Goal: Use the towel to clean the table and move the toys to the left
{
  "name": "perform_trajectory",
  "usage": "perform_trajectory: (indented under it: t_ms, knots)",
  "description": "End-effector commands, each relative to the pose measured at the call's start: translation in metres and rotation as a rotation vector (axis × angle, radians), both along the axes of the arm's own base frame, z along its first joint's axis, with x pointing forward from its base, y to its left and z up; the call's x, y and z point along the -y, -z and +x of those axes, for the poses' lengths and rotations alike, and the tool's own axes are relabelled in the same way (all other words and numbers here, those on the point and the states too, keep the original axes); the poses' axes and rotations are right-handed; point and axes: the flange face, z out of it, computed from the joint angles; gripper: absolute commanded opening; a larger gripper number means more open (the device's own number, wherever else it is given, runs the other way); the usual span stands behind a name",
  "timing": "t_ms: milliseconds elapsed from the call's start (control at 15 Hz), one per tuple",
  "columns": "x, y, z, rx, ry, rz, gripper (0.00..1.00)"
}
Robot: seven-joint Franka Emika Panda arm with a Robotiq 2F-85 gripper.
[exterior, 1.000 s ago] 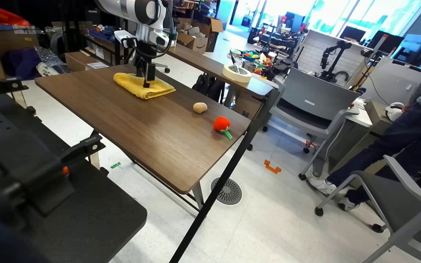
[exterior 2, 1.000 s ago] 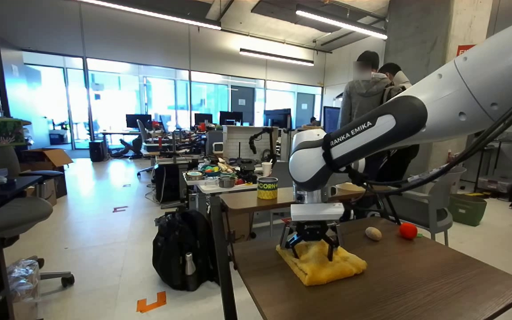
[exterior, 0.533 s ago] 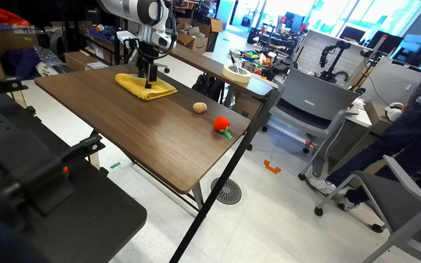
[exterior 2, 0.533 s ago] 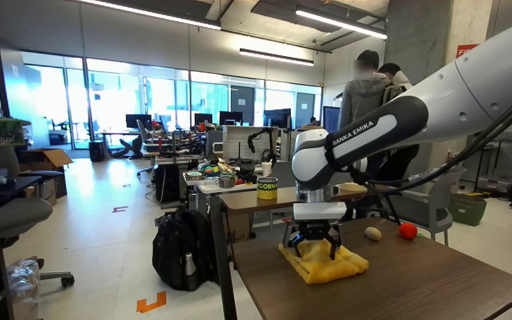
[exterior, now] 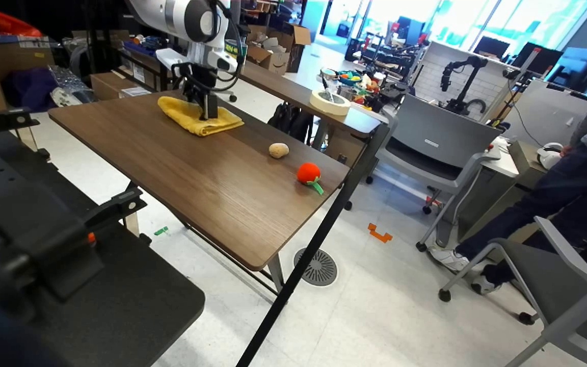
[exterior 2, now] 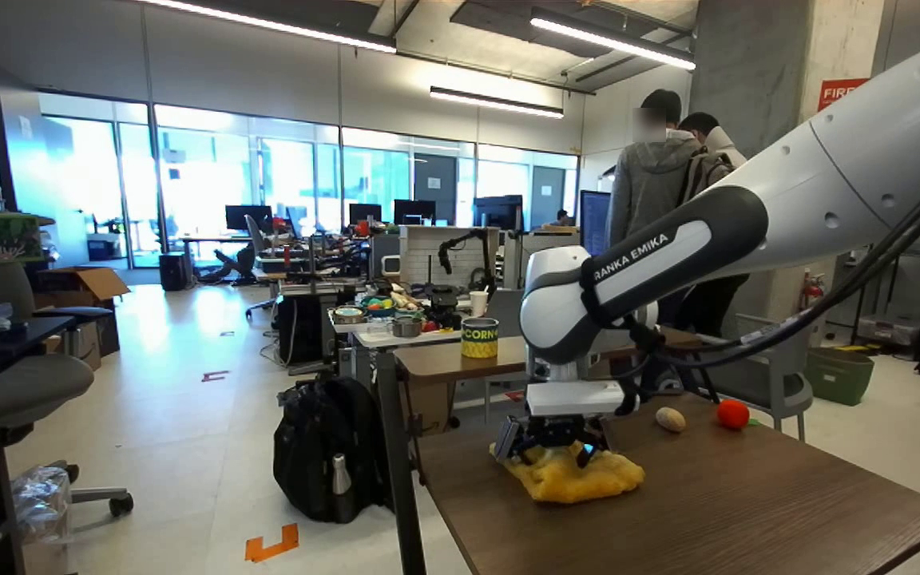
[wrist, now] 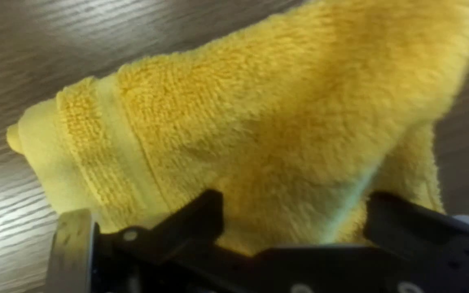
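Yellow terry towel [exterior: 189, 120], lying on the counter [exterior: 171, 163] near the back corner, just in from the far long edge as seen in an exterior view. The claw [wrist: 294, 201] is right down on it. Wrist view has the fingers [wrist: 202, 211] well apart with towel filling the gap, so I'd say it's not pinching anything yet. Can't really call the towel's long axis, it's too rumpled.

The thing that matters next imo: from the claw, the potato [exterior: 278, 150] and the tomato [exterior: 308, 174] both lie down that same far edge, toward the right corner. Potato's the nearer one, tomato's out by the corner, and neither touches the towel. So a wipe in that direction would bump the potato first, I reckon. My guess is this is the grab-or-press-down step, real early, with the toys waiting their turn. No clue whose "left" the task means though.
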Motion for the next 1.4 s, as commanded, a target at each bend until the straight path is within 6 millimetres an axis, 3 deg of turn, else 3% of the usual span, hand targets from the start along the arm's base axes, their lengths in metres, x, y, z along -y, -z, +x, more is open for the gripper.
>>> perform_trajectory:
  t_ms: [0,400,667,867,1000,1133,1267,1333]
  knots:
    - [-0.025,0.047,-0.030,0.061,-0.186,-0.016,1.00]
    - [-0.071,0.027,-0.072,0.026,-0.468,0.007,1.00]
    - [-0.102,0.013,-0.114,-0.028,-0.659,0.019,1.00]
    - [-0.111,0.005,-0.152,-0.111,-0.779,0.036,1.00]
    - [-0.103,0.003,-0.166,-0.093,-0.764,-0.001,1.00]
    - [-0.075,-0.001,-0.168,-0.013,-0.611,-0.037,1.00]
    - [-0.028,-0.002,-0.170,0.028,-0.495,-0.048,1.00]
    - [-0.002,0.007,-0.162,0.037,-0.440,-0.063,1.00]
